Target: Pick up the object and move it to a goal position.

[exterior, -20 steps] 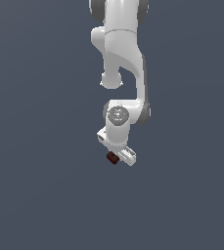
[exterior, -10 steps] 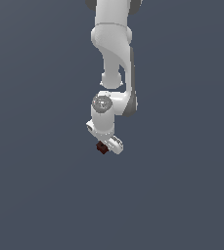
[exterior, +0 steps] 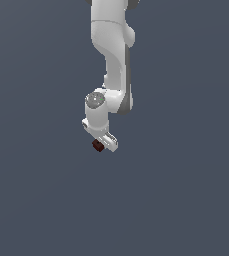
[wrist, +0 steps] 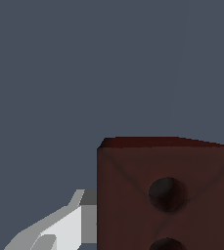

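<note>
Gripper (exterior: 104,145) clamped on the block (exterior: 97,145), held right at the fingertips, off the grey floor (exterior: 186,200). One finger (wrist: 59,227) pressed against the block's side. No goal marker in view.

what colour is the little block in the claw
Dark red-brown, with dark round holes in one face. The block shows best in the wrist view.
</note>
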`<state>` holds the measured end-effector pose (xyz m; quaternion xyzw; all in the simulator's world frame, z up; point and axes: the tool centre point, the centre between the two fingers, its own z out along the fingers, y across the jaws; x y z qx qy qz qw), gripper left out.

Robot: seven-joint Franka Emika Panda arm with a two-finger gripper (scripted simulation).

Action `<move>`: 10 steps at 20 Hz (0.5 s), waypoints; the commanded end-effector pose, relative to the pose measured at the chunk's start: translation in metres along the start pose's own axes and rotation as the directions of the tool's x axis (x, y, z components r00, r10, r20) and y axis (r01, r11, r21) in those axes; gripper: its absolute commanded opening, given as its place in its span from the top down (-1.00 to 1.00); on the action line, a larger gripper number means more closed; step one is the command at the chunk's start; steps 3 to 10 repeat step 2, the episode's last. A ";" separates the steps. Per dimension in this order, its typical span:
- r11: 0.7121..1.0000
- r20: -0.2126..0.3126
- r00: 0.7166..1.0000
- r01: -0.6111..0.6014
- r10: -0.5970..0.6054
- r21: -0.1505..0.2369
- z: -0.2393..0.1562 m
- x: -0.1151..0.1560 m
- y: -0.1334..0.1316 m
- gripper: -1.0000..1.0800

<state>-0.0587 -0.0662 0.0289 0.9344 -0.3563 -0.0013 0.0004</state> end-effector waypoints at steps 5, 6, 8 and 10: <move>1.000 -0.002 1.000 0.001 -0.001 0.001 -0.001 0.001 0.004 1.00; 1.000 -0.002 1.000 0.001 -0.001 0.001 -0.001 0.001 0.004 1.00; 1.000 -0.002 1.000 0.001 -0.001 0.001 -0.001 0.001 0.004 1.00; 1.000 -0.002 1.000 0.001 -0.001 0.001 -0.001 0.001 0.004 1.00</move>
